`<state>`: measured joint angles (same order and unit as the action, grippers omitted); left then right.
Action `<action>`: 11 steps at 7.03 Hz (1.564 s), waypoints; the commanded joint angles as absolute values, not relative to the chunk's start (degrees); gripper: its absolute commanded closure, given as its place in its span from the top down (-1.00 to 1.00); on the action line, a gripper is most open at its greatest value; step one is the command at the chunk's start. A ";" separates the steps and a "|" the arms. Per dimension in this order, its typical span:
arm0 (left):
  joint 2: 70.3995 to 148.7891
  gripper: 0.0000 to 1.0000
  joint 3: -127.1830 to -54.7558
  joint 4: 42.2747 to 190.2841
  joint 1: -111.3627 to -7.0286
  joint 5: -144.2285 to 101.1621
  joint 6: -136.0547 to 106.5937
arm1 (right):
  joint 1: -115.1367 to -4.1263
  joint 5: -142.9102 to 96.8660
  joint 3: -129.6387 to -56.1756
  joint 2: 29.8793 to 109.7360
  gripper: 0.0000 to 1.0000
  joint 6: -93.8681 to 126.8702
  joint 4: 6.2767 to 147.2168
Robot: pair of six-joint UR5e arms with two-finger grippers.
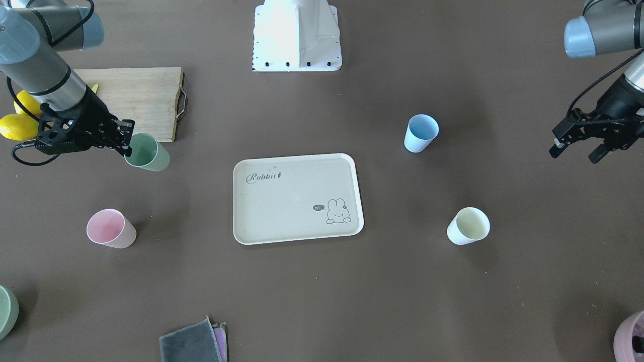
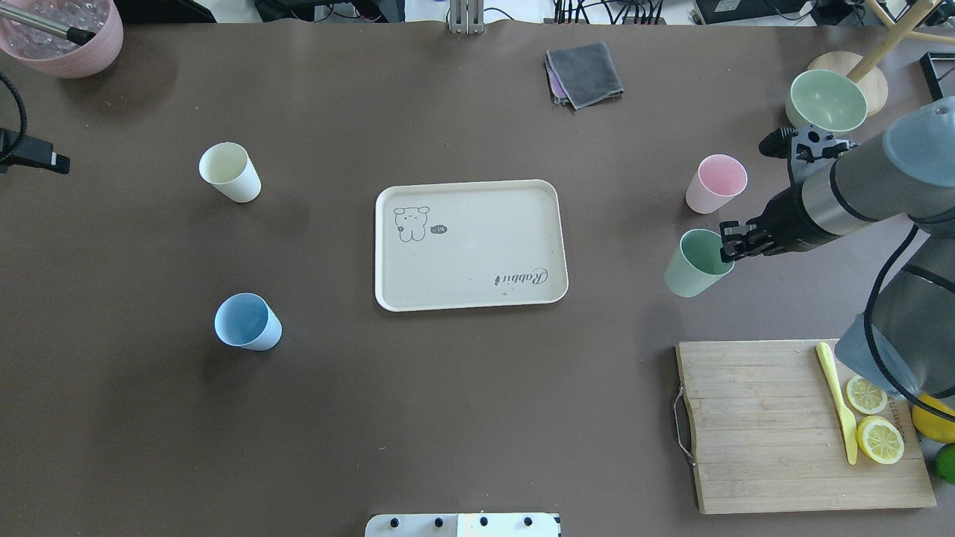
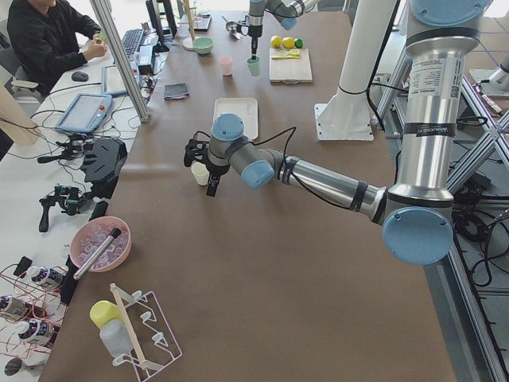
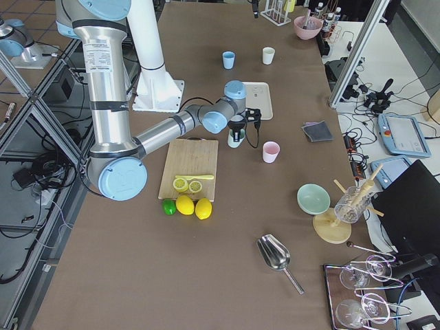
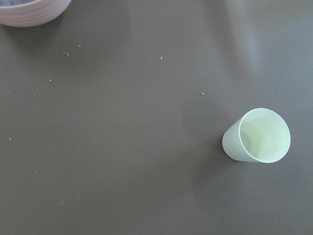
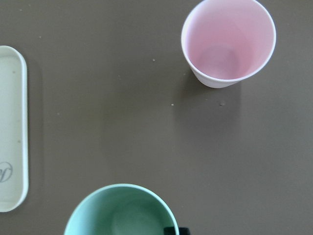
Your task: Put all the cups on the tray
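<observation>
The beige Rabbit tray (image 1: 292,201) lies bare at the table's middle. The sage green cup (image 1: 148,152) hangs above the table beside the cutting board. My right gripper (image 1: 126,146) is shut on its rim, and one fingertip (image 6: 172,230) shows inside the cup (image 6: 122,210). The pink cup (image 1: 109,229) stands apart from it, also in the right wrist view (image 6: 228,41). The light blue cup (image 1: 420,133) and the cream-white cup (image 1: 469,226) stand on the tray's other side. My left gripper (image 1: 573,153) is open and empty above the table, away from the cream-white cup (image 5: 257,135).
A wooden cutting board (image 2: 768,425) holds lemon halves and a yellow knife, with whole lemons (image 1: 15,125) beside it. A green bowl (image 2: 827,101), a folded grey cloth (image 2: 586,73) and a pink pot (image 2: 63,33) stand along the far edge.
</observation>
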<state>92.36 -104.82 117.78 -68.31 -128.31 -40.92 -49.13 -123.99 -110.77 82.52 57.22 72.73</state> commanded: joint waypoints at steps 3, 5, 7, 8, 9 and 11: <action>97.21 0.96 -106.77 117.86 -58.14 -126.84 -53.49 | -49.04 -123.50 -109.78 69.56 -1.00 61.08 83.01; 96.68 0.96 -109.16 117.77 -50.39 -122.18 -56.78 | -48.87 -122.09 -105.93 63.92 -1.00 61.08 85.16; 96.59 0.96 -109.34 117.77 -47.65 -122.26 -57.13 | -48.34 -120.59 -101.44 59.17 -1.00 61.26 85.17; 96.42 0.96 -109.34 117.77 -46.33 -122.52 -57.13 | -48.17 -120.32 -99.34 56.80 -1.00 61.26 85.17; 95.72 0.96 -109.34 117.77 -44.84 -122.52 -57.13 | -47.90 -119.63 -96.62 54.17 -1.00 61.26 85.17; 94.84 0.94 -109.34 117.86 -42.81 -122.61 -57.13 | -46.15 -117.34 -94.67 52.39 -1.00 61.26 85.17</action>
